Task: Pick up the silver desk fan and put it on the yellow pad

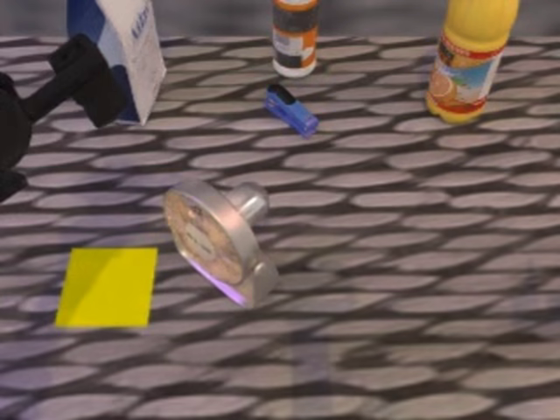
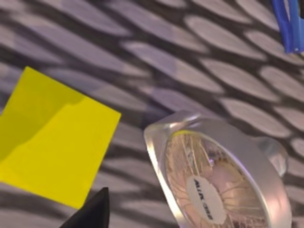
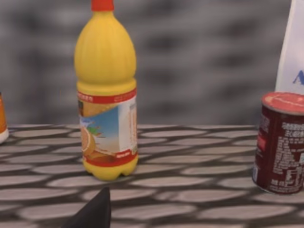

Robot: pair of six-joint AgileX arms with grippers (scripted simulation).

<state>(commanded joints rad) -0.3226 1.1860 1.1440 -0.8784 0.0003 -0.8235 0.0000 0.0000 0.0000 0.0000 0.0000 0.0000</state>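
The silver desk fan (image 1: 214, 236) stands on the table left of centre, its pale round face turned toward the front left and its hub pointing back right. The yellow pad (image 1: 107, 286) lies flat just to the fan's left, with a narrow gap between them. My left gripper (image 1: 92, 83) hovers at the back left, well apart from the fan and holding nothing. In the left wrist view, one dark fingertip (image 2: 95, 211) shows over the table, between the yellow pad (image 2: 47, 137) and the fan (image 2: 218, 180). My right arm is outside the top view; one fingertip (image 3: 97, 211) shows in its wrist view.
Along the back stand a blue-and-white carton (image 1: 122, 44), an orange-labelled container (image 1: 295, 35) and a yellow-orange juice bottle (image 1: 468, 57). A blue stapler (image 1: 291, 109) lies behind the fan. The right wrist view faces the juice bottle (image 3: 107, 104) and a dark red can (image 3: 280, 142).
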